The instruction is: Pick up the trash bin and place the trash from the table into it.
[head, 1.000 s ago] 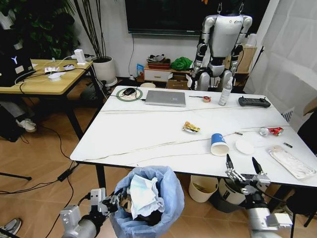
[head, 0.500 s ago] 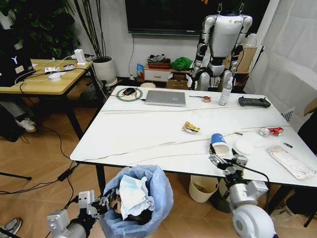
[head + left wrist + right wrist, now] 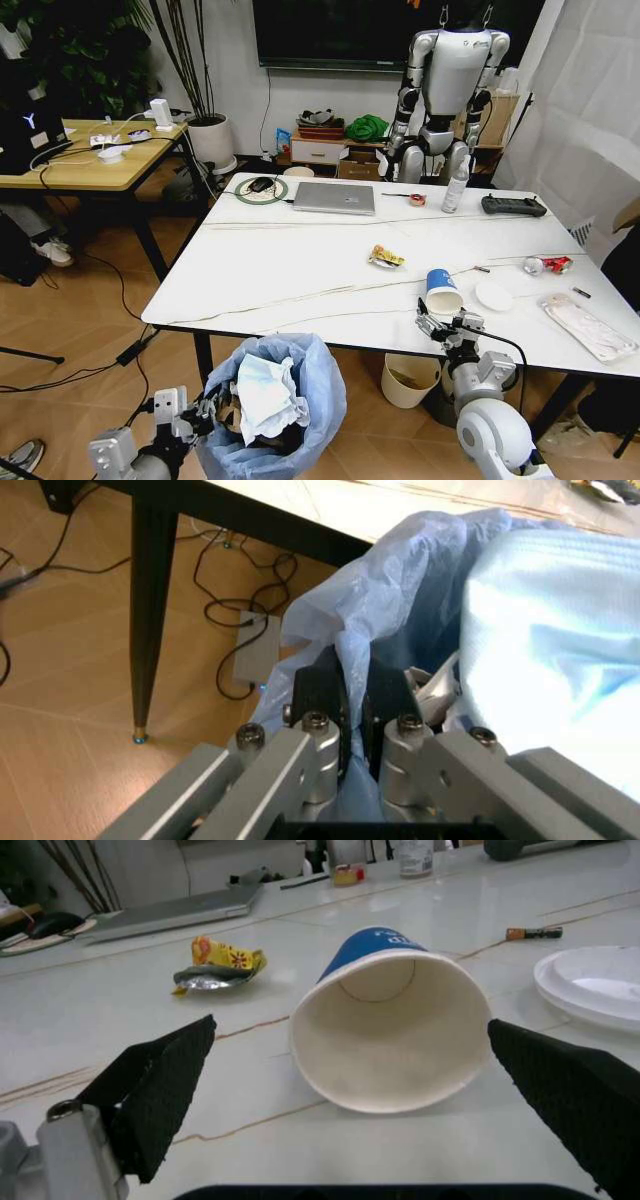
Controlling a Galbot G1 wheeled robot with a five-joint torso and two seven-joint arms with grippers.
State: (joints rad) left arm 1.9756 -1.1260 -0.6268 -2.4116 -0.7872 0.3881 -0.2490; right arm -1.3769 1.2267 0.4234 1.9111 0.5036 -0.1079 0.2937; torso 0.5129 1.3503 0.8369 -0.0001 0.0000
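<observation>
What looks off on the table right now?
The blue cup lies tipped on its side, mouth toward the open right claw. A snack wrapper and crushed can lie loose on the table.

Wooden floor [image 3: 90,320], side desk [image 3: 80,165], wall screen [image 3: 335,32].

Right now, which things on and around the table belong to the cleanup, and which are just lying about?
Job:
bin, held by left gripper
cup, between open right gripper fingers
wrapper
lid
can
packet

Lying about:
laptop
bottle
controller
tape
</observation>
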